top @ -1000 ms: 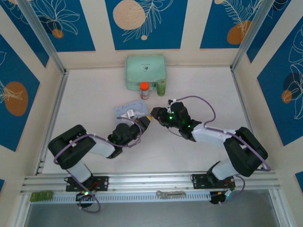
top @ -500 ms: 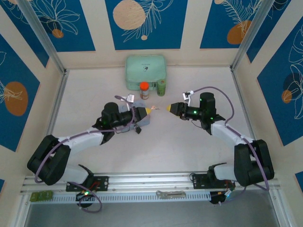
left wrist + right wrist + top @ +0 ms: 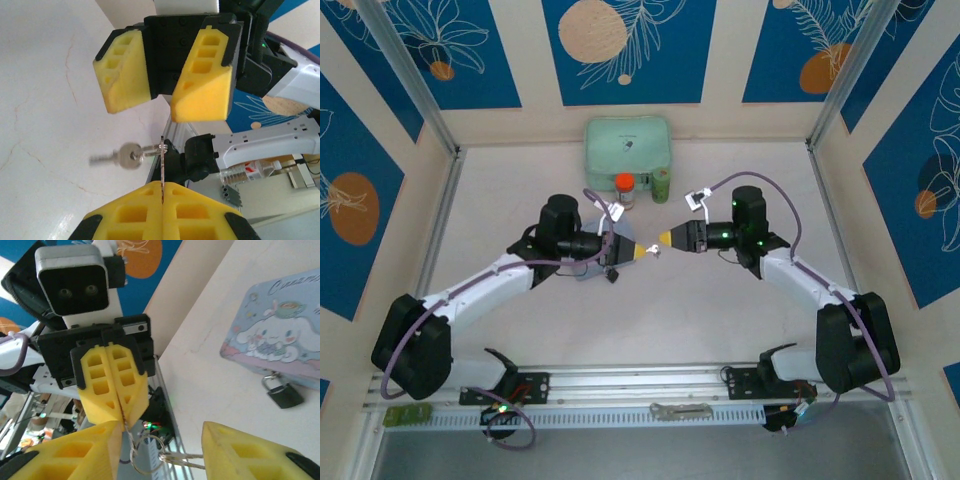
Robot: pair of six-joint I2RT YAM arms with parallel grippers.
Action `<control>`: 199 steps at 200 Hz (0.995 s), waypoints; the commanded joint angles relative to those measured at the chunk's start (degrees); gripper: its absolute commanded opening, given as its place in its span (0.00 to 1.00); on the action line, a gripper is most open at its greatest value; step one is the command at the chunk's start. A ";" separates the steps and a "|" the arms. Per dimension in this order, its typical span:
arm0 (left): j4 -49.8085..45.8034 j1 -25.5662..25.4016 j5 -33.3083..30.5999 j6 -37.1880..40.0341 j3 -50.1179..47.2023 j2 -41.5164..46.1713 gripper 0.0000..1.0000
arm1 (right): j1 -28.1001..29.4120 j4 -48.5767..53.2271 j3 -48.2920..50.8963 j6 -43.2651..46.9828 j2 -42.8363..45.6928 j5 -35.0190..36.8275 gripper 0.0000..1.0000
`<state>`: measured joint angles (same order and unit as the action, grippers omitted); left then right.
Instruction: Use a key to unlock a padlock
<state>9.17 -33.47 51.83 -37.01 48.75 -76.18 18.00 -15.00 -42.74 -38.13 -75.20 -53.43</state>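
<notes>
My left gripper [image 3: 647, 250] hangs in mid-air, shut on the thin silvery key [image 3: 162, 167], which shows edge-on between its yellow pads [image 3: 190, 200]. A key ring [image 3: 145, 455] with two more keys [image 3: 182, 459] dangles from it. My right gripper [image 3: 663, 240] faces it tip to tip and is open, its fingers [image 3: 240, 450] on either side of the ring. The small dark padlock [image 3: 282, 392] hangs on the light-blue cartoon tin [image 3: 280, 335], which lies on the table under the left arm.
A mint-green case [image 3: 627, 150] stands at the back wall, with an orange-capped bottle [image 3: 625, 190] and a green bottle [image 3: 661, 185] in front of it. A flat metal bar [image 3: 682, 410] lies on the front rail. White tabletop spreads to both sides.
Both arms have stretched out from their folded pose over the tin. The gripper tips have drawn together, and the right jaws have narrowed a little around the key ring.
</notes>
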 commanded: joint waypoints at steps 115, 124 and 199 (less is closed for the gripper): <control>-1.70 0.58 3.39 2.04 2.23 -0.55 0.00 | 4.46 0.45 2.21 0.31 2.03 -2.71 0.20; -1.70 0.60 3.19 1.99 2.14 -0.47 0.00 | 4.50 0.59 2.44 0.34 2.14 -2.72 0.21; 2.32 0.89 2.61 -0.90 0.64 -0.28 0.00 | 5.20 -1.46 3.43 -0.37 2.90 -2.62 0.00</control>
<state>6.79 -33.12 53.82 -36.51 49.65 -76.34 22.17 -16.21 -40.03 -38.54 -73.30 -54.41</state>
